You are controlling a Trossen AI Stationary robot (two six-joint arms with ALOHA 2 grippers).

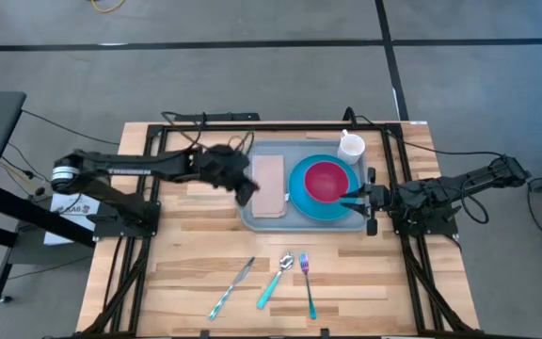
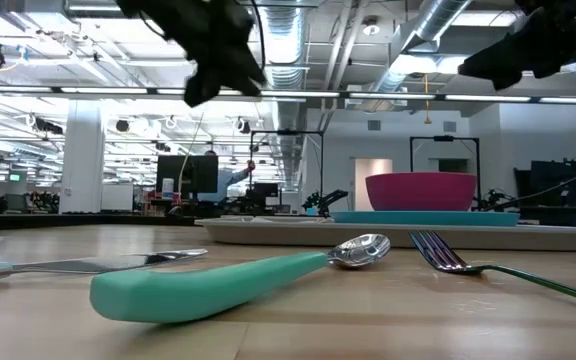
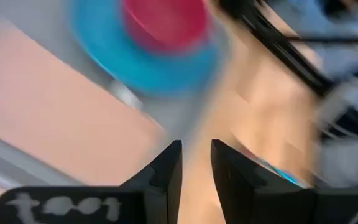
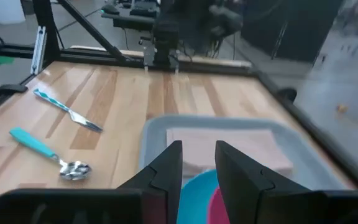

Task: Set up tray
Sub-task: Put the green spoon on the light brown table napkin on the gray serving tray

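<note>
The grey-blue tray (image 1: 250, 215) lies on the far middle of the table. On it are a tan napkin (image 1: 268, 184), a blue plate (image 1: 301, 200) carrying a pink bowl (image 1: 326, 181), and a white cup (image 1: 351, 146) at its far right corner. My left gripper (image 1: 246, 193) hovers part open over the tray's left rim beside the napkin, and the low view shows it high above the table (image 2: 218, 60). My right gripper (image 1: 351, 201) hangs part open above the plate's right edge, also raised (image 2: 528, 50). In the right wrist view (image 4: 197, 155) the napkin (image 4: 229, 146) and plate (image 4: 194, 186) lie below the fingers.
A knife (image 1: 231, 287), a teal-handled spoon (image 1: 276, 278) and a fork (image 1: 306, 282) lie side by side on the bare wood near the table's near edge. Black frame rails (image 1: 125, 273) run along the left and right sides of the table.
</note>
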